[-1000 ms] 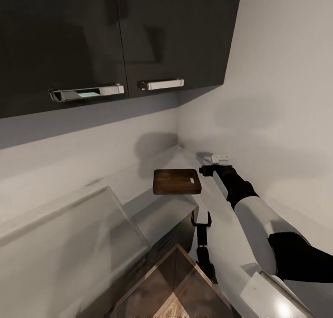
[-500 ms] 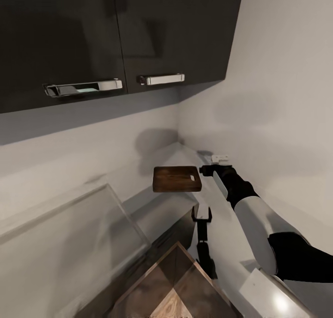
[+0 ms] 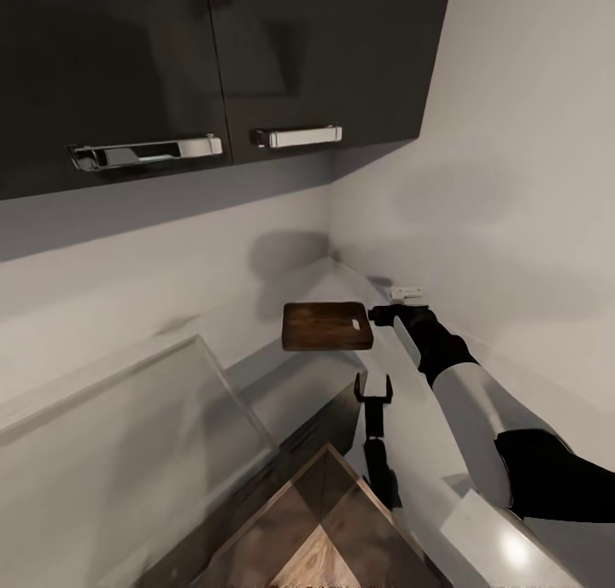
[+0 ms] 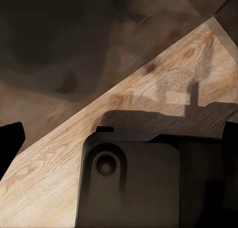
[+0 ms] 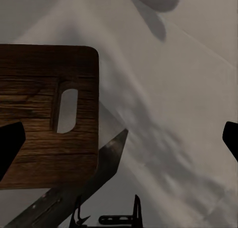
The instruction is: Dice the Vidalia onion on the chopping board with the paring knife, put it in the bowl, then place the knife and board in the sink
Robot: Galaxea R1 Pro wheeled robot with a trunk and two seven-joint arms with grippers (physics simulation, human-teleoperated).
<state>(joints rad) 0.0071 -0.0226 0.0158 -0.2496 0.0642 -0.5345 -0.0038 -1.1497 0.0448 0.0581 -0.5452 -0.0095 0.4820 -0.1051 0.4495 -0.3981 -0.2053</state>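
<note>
Fingers [image 5: 9, 149] of the right gripper [image 3: 374, 314] are spread wide, black tips at opposite sides of the right wrist view, nothing clamped between them. One tip overlaps the chopping board [image 3: 327, 326] at its handle-hole end; I can't tell if it touches. Left gripper [image 3: 373, 389] has its fingers apart and empty, pointing up below the board, well apart from it.

Board sits near the corner of the grey countertop [image 3: 299, 285], well back from the front edge. Can't tell whether it lies flat or is slightly raised.

Step looks like taking hold of the board for the sink. My advice:
- bite the short edge by the oval hole, jaws above and below the slab
- square the wrist to that edge first, a skewed pinch will pivot
- confirm closure before lifting
- keep the left arm clear of the path

Materials: board is dark-brown wood with visible grain, rounded corners, rigid and thin, so little to grip. Countertop is smooth, glossy, low friction; the board may slide if nudged. Wall cabinets [image 3: 213, 58] are dark gloss with chrome bar handles [image 3: 295, 135].
</note>
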